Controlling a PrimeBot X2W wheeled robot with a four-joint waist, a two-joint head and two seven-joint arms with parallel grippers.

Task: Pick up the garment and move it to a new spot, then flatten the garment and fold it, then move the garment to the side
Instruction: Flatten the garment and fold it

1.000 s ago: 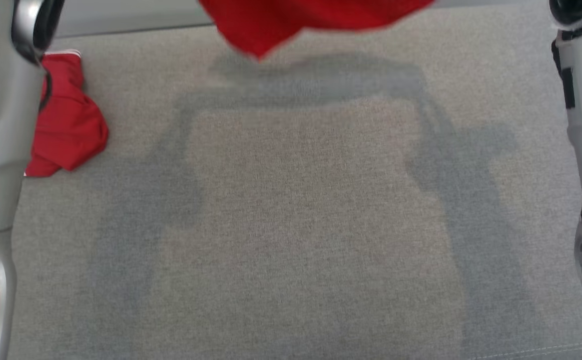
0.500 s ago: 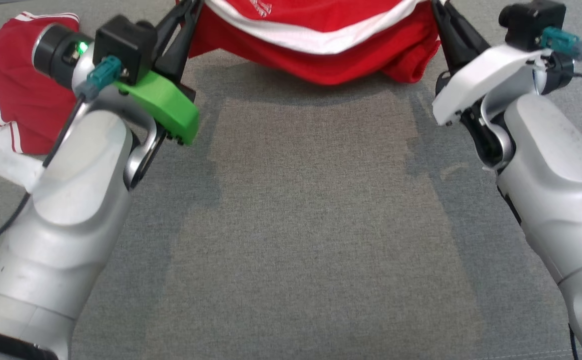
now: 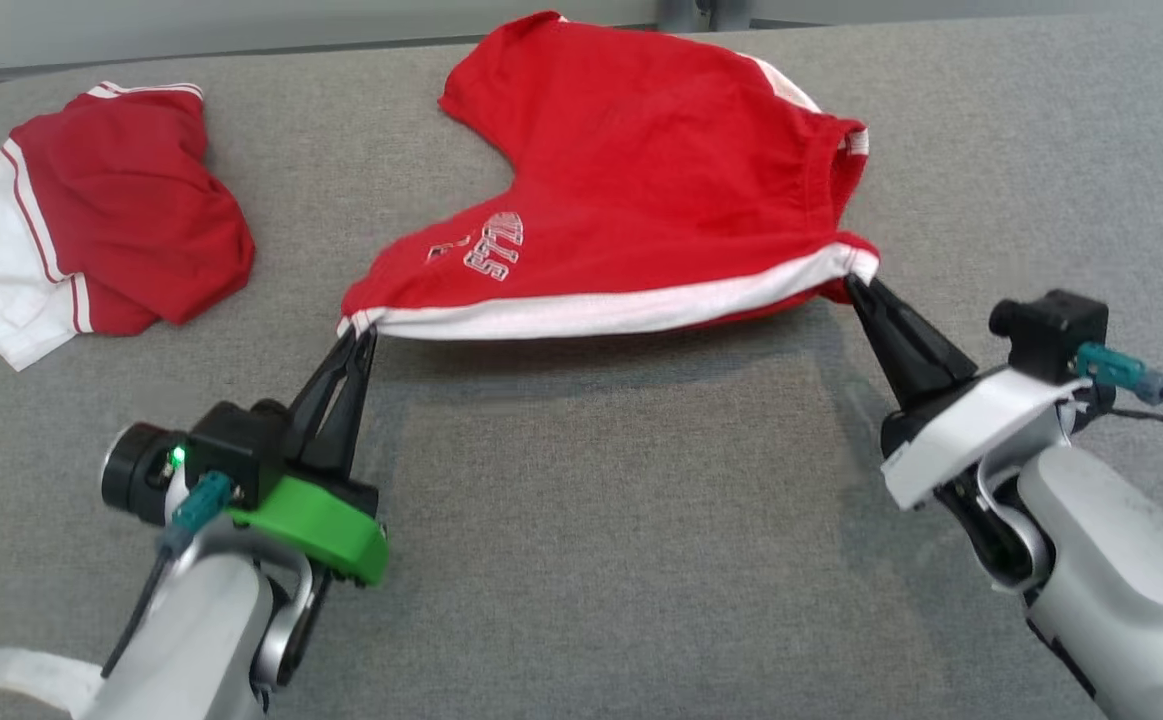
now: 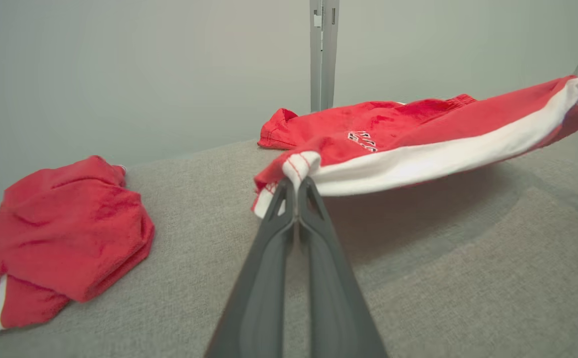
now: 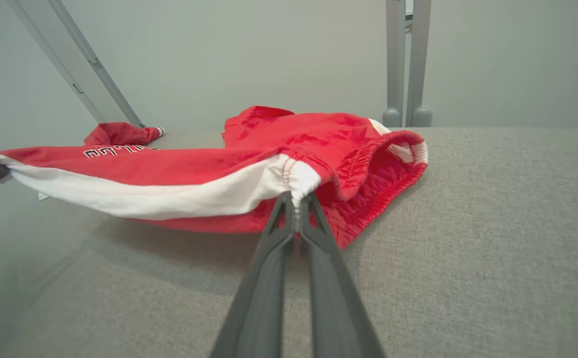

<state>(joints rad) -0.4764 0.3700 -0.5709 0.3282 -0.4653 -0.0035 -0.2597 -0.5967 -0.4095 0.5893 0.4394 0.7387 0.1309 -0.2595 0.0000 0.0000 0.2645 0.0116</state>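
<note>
Left hand (image 3: pixel 356 335), right hand (image 3: pixel 856 290): pressed shut, each pinching a white-band corner of shorts (image 3: pixel 641 180) | shorts: stretched between, near edge lifted, far part resting on worktop (image 3: pixel 591 500) | done: pickup, seemingly move | left: flatten, fold, set aside | nearby: second red garment (image 3: pixel 131 200), well apart.

The garment (image 3: pixel 661 180) is coloured red, edged with a white band; the surface (image 3: pixel 601 560) is grey.

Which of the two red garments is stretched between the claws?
The lettered garment, pinched by the left claw and right claw; the other garment lies crumpled, untouched.
</note>
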